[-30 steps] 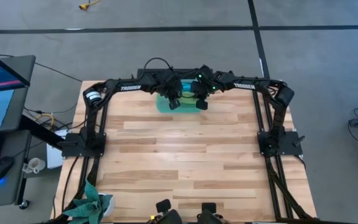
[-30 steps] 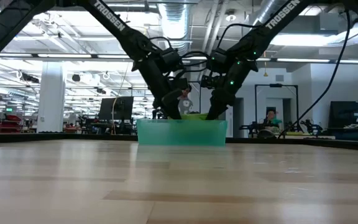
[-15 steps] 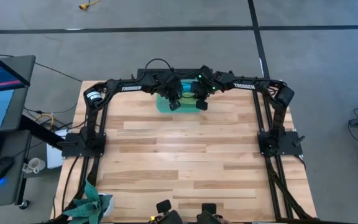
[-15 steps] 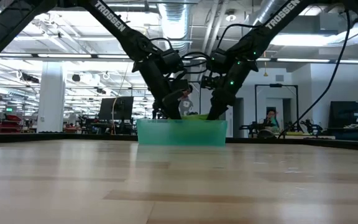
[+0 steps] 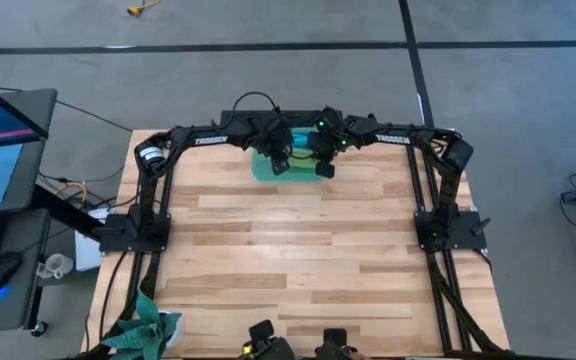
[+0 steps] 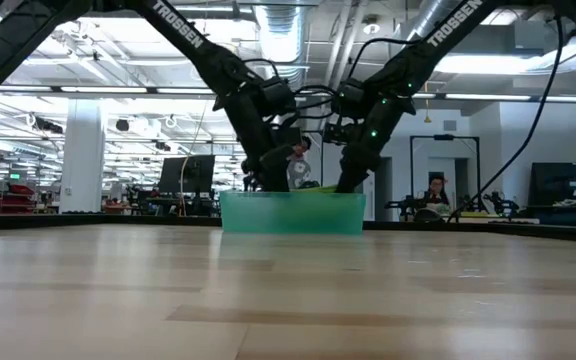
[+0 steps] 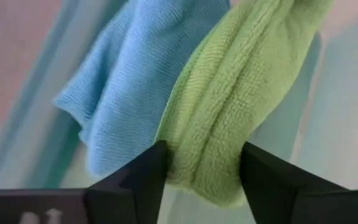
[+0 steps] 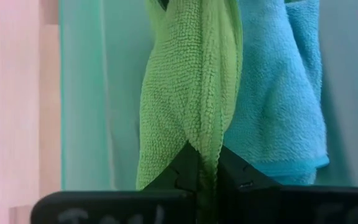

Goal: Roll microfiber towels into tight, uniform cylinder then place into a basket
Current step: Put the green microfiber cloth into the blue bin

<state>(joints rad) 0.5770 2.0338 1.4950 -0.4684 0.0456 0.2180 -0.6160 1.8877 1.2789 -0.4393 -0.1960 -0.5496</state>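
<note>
Tabletop (image 5: pixel 288 250) is bare wood near the camera; at its far edge stands the basket (image 6: pixel 292 213). Inside it, left pincer (image 7: pixel 201 165) stands open around the green towel (image 7: pixel 229 124), right pincer (image 8: pixel 202 163) pinches it closed, beside the blue towel (image 8: pixel 281 106).

From above, the basket (image 5: pixel 264 168) was partly covered by both grippers — its teal left and front walls showed, and the towels inside were small patches of blue and green. At table height its frosted wall (image 6: pixel 293 213) hid both sets of fingertips. Both wrist views cut off the far ends of the green towel (image 7: pixel 241 99) and the blue towel (image 8: pixel 278 106) ahead of the fingers.
</note>
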